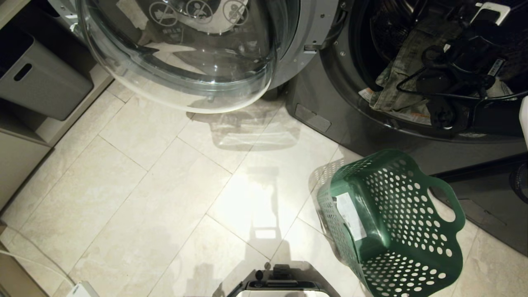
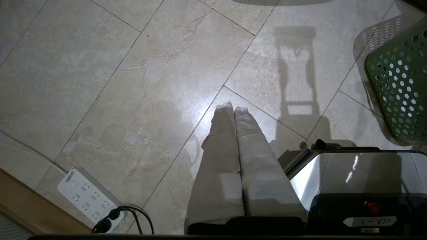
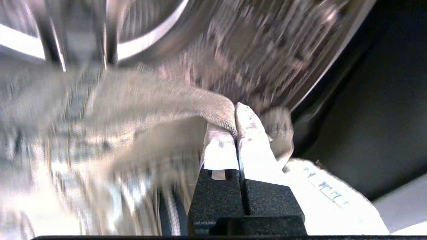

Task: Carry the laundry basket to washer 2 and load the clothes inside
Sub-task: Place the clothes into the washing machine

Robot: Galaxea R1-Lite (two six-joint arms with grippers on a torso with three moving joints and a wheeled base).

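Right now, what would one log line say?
right gripper: shut on clothes, inside washer | left gripper: shut, idle | basket: empty, on floor

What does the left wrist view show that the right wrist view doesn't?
Only the left wrist view: the shut left gripper over the tiled floor, a power strip, and the laundry basket. Only the right wrist view: the right gripper shut on the clothes inside washer 2. Shared: nothing; each shows only its own gripper.

The empty green laundry basket (image 1: 392, 222) stands upright on the floor beside the open washer (image 1: 330, 103), pale clothes (image 1: 406, 70) in its drum.
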